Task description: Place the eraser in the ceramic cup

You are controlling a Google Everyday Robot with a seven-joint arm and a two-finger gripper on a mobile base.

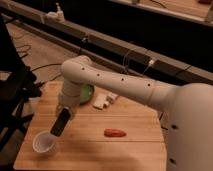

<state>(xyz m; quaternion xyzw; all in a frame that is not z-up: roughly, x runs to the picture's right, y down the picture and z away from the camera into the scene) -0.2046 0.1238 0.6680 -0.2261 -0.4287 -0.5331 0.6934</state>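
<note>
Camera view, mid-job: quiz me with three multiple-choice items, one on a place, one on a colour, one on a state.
1. Where is the eraser?
A on the floor
B flat on the table
C in the gripper, beside the ceramic cup

2. What colour is the elongated object on the table?
A red-orange
B blue
C black

3. What is in the ceramic cup?
A the eraser
B the elongated object
C nothing visible

Answers:
1 C, the jaws hold it tilted, its lower end by the cup's right rim.
2 A, it lies red-orange mid-table.
3 C, the pale interior shows bare.
</note>
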